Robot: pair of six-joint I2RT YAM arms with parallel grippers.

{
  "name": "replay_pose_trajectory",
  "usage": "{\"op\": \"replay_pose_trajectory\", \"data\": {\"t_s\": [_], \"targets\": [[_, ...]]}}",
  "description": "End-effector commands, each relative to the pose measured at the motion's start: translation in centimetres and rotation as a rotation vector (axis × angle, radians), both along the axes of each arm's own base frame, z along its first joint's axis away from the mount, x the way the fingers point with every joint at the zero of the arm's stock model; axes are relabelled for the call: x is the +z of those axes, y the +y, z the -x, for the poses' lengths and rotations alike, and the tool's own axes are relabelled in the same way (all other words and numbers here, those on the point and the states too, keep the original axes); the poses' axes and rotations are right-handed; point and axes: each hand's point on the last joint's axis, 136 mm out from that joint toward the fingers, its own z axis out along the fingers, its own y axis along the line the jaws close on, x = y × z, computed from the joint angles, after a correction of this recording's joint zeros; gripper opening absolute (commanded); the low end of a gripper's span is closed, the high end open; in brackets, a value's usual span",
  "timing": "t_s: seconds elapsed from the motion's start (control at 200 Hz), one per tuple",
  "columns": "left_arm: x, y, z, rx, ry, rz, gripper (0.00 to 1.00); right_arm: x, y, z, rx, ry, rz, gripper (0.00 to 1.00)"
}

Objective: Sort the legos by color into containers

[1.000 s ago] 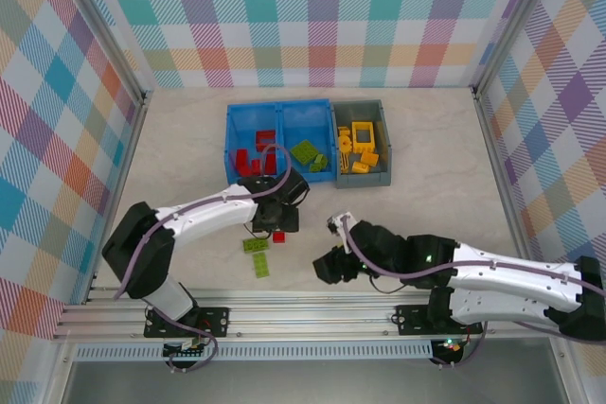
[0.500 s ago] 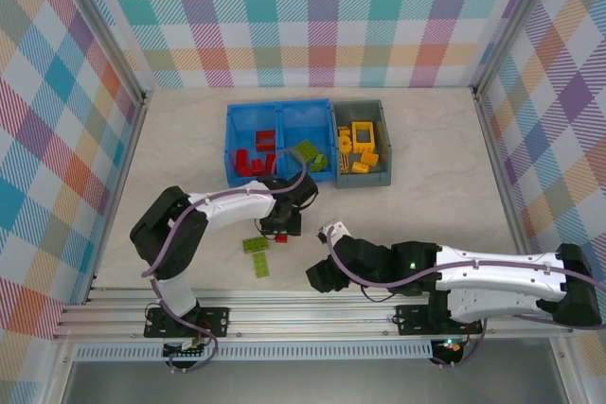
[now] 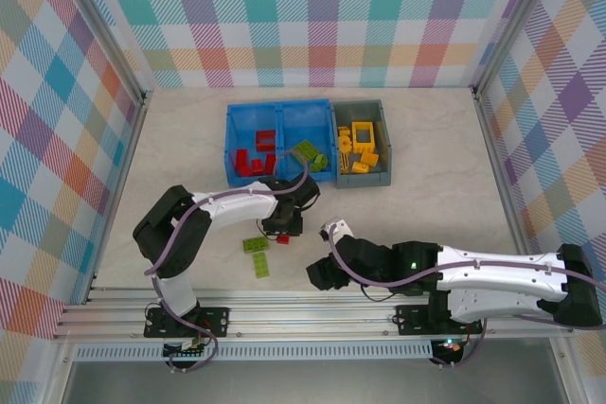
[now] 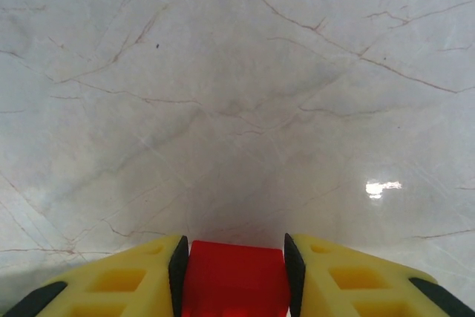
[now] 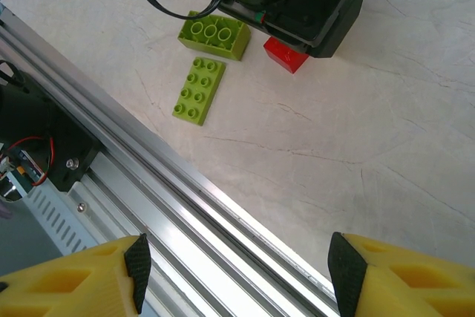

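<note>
Two loose green pieces on worktop (image 3: 189,139), near side of blue bin (image 3: 279,104): long green brick (image 5: 199,88), chunky green brick (image 5: 214,35). Red brick (image 5: 286,55) beside them, closer to blue bin, clamped in left gripper (image 4: 234,257). Right gripper (image 5: 237,269) spread wide, empty, farther from blue bin, above metal rail (image 5: 185,206). Blue bin: red bricks (image 3: 252,160) left compartment, green bricks (image 3: 308,153) right. Grey bin (image 3: 360,104) against its right wall: yellow bricks (image 3: 360,144).

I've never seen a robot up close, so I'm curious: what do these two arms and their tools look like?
Both the left arm and right arm have smooth white shells and black joints, with a greyish-purple cable looping alongside. The left tool and right tool each carry two chunky yellow fingers with hollow pockets and dark inner pads.
</note>
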Motion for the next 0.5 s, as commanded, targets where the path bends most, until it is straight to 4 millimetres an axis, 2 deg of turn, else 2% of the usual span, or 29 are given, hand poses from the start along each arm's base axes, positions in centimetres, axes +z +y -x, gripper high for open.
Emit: {"op": "replay_pose_trajectory", "data": {"t_s": [0.0, 0.14, 0.495], "targets": [[-0.3, 0.1, 0.9, 0.002, 0.016, -0.017, 0.40, 0.6, 0.0, -0.1, -0.023, -0.001, -0.034, 0.67], [0.0, 0.1, 1.1, -0.004, 0.013, -0.020, 0.50, 0.4, -0.2, -0.1, -0.027, 0.003, -0.029, 0.67], [-0.2, 0.5, 2.6, -0.014, 0.057, -0.028, 0.44, 0.7, 0.0, -0.1, -0.030, 0.003, -0.039, 0.67]]}}
